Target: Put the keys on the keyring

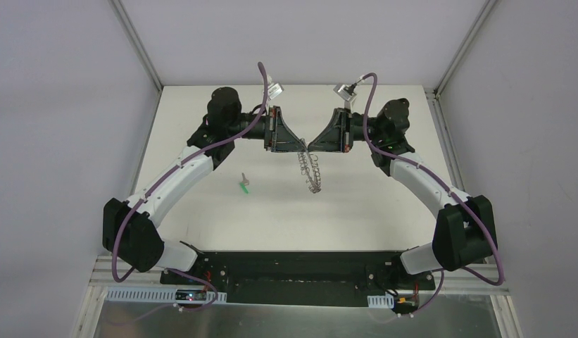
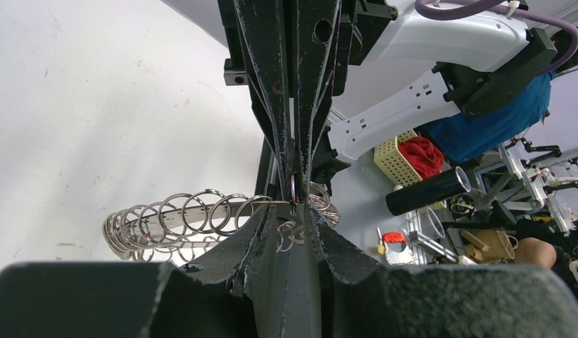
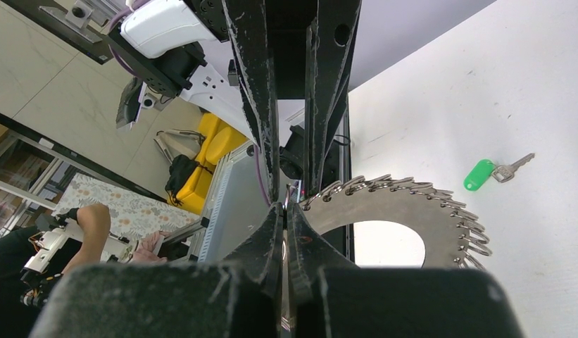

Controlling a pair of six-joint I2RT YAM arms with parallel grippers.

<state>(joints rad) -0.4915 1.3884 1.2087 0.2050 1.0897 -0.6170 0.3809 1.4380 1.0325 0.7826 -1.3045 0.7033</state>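
Note:
The keyring (image 1: 312,176), a flat grey ring fringed with wire loops, hangs above the table between the two grippers. My left gripper (image 1: 302,144) and right gripper (image 1: 312,146) meet tip to tip on its top edge. In the left wrist view the left gripper (image 2: 294,210) is closing on the keyring (image 2: 166,225) at its rim. In the right wrist view the right gripper (image 3: 284,210) is shut on a wire loop at the edge of the keyring (image 3: 412,211). The key (image 1: 244,186), green-headed, lies loose on the table left of the ring, as the top external view of the key (image 3: 491,172) confirms.
The white table (image 1: 222,218) is walled by grey panels at the back and both sides. Both arms arch in from the near corners, and the black base bar (image 1: 300,271) runs along the near edge.

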